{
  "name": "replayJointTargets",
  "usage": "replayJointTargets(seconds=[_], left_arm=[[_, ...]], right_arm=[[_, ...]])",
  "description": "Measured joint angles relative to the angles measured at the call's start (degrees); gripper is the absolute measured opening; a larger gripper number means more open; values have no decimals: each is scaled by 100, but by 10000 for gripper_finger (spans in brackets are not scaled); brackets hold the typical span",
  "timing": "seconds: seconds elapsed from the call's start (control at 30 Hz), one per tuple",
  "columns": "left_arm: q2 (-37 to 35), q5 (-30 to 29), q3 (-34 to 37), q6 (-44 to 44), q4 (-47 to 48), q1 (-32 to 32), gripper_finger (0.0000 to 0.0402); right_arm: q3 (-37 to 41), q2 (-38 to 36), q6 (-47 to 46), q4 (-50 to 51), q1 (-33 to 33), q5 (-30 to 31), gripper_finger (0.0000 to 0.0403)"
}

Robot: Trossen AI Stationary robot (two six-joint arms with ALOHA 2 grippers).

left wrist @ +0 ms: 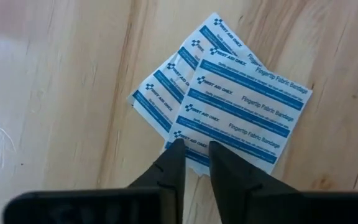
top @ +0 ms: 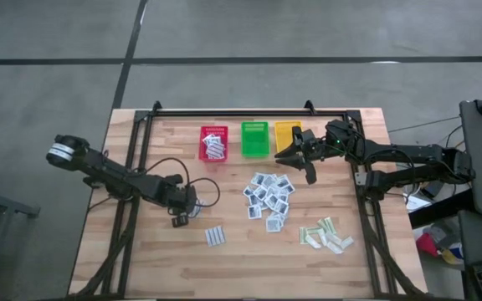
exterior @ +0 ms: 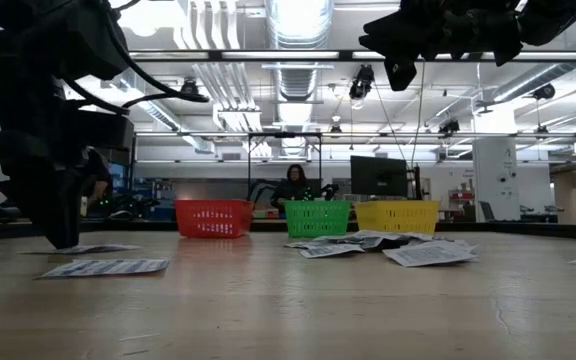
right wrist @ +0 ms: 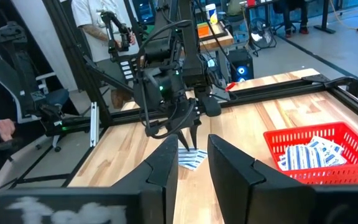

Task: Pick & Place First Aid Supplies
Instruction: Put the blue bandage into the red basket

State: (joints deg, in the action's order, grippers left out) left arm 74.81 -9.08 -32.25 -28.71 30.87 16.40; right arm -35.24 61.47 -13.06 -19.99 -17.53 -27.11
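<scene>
Left gripper [left wrist: 195, 155] hovering over blue-striped packets [left wrist: 229, 99] on table [left wrist: 55, 93], fingers narrowly parted, gripping nothing. Packets look thin, light, slippery; pinching overhanging edge seems best. Right gripper [top: 295, 159] waiting beside baskets, empty, slightly parted.

This is a robotics lab in a large open industrial hall. In the low view, exposed silver ducts [exterior: 293, 70] and long strip lights [exterior: 468, 55] run across the upper frame, with a monitor [exterior: 380, 177] and a seated person [exterior: 294, 186] at centre. The high view shows a wooden worktable [top: 141, 259] in a black metal frame on grey concrete floor [top: 48, 67].
</scene>
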Motion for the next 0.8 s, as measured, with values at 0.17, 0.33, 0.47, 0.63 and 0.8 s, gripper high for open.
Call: replayJointTargets(seconds=[0.17,0.33,0.47,0.63,0.8], left_arm=[[-4,21,0,-14,-44,0,22],[-7,26,0,-28,-75,0,4],[-64,36,-1,-163,1,0,11],[-469,226,-230,-591,562,5,9],[-787,472,-408,-448,166,287,7]], right_arm=[[-1,0,2,0,-1,0,74],[1,0,20,-1,-1,0,68],[1,0,18,0,-1,0,71],[-1,0,0,-2,0,0,79],[1,0,17,-1,-1,-1,85]])
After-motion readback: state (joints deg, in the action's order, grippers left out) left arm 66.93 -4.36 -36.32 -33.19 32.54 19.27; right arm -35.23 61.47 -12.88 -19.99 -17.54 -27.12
